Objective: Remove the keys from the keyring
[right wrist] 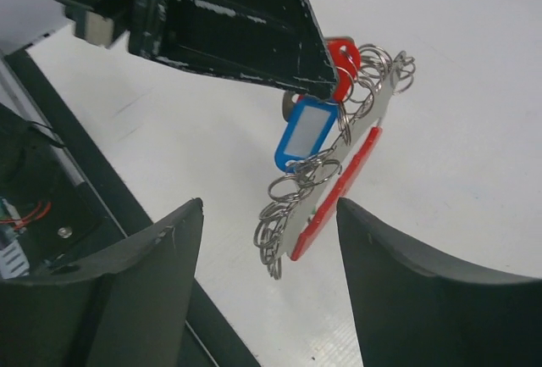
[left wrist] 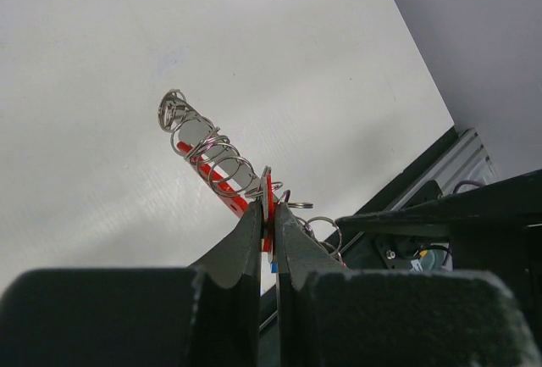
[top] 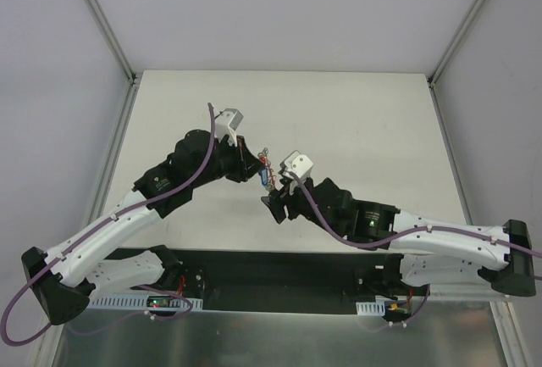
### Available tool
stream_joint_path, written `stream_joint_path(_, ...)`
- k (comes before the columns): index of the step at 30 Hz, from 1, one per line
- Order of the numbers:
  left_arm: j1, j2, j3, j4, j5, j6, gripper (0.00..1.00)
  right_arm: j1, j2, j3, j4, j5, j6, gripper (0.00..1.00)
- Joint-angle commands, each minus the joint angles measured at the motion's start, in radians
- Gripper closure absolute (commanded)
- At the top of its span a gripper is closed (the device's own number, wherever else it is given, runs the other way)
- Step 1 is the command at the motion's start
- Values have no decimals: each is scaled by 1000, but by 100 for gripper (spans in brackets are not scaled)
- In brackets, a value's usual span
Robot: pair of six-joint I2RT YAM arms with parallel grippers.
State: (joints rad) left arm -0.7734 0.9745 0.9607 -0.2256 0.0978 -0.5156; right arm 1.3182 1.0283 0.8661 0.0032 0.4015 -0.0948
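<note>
From where I stood, the left pincer was clamped shut on the keyring. Its tips nipped it near the middle, so the string of silvery rings stuck out beyond them, held up off the desk. A red-headed key and a blue tag hung right at those tips. Just beside, the right pincer gaped wide open, the dangling rings ahead of its spread fingers and clear of both.
</note>
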Motion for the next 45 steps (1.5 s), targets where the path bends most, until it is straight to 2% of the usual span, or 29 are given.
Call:
stream_joint_path(1,-7,-19,58,12,-23,-43,100,4,32,27,38,141,-43,32)
stream_joint_path(5,-7,-28,58,9,-10,-58,100,6,67,33,34,180,-52,32)
stream_joint_path(8,-7,-37,52,9,11,-81,100,6,104,47,38,180,-72,37)
stream_joint_path(11,-7,-52,43,9,20,-93,100,6,125,48,37,207,-82,47)
stream_joint_path(14,-7,-65,39,9,34,-86,100,4,116,39,37,237,-86,68)
stream_joint_path(15,-7,-69,39,8,42,-72,100,4,108,34,35,243,-91,81)
stream_joint_path(18,-7,-77,45,8,94,0,100,4,46,19,29,211,-124,99)
stream_joint_path(20,-9,-94,49,8,152,69,100,3,-23,8,21,186,-135,99)
stream_joint_path(22,-7,-132,56,2,180,182,88,-7,-69,7,-26,122,-137,99)
stream_joint_path(23,-7,-151,56,-6,190,221,78,-11,-117,13,-51,99,-134,99)
stream_joint_path(24,-7,-169,53,-11,210,297,64,-11,-140,23,-102,48,-132,99)
stream_joint_path(25,-7,-213,52,-17,214,331,36,-13,-166,24,-127,19,-131,99)
stream_joint_path(26,-7,-238,44,-26,218,365,27,-13,-190,19,-146,-10,-132,99)
stream_joint_path(28,-7,-304,23,-41,255,463,17,-19,-270,-2,-190,-88,-137,99)
stream_joint_path(32,-7,-390,-39,-49,330,569,10,-30,-396,-27,-261,-223,-177,99)
stream_joint_path(36,-7,-399,-59,-63,436,647,8,-31,-459,-15,-327,-375,-195,99)
stream_joint_path(38,-9,-373,-51,-64,500,658,9,-33,-467,2,-341,-424,-200,99)
stream_joint_path(42,-9,-309,-11,-64,533,674,13,-31,-436,25,-362,-522,-212,99)
stream_joint_path(45,-9,-275,-8,-64,592,692,15,-31,-418,22,-349,-529,-217,99)
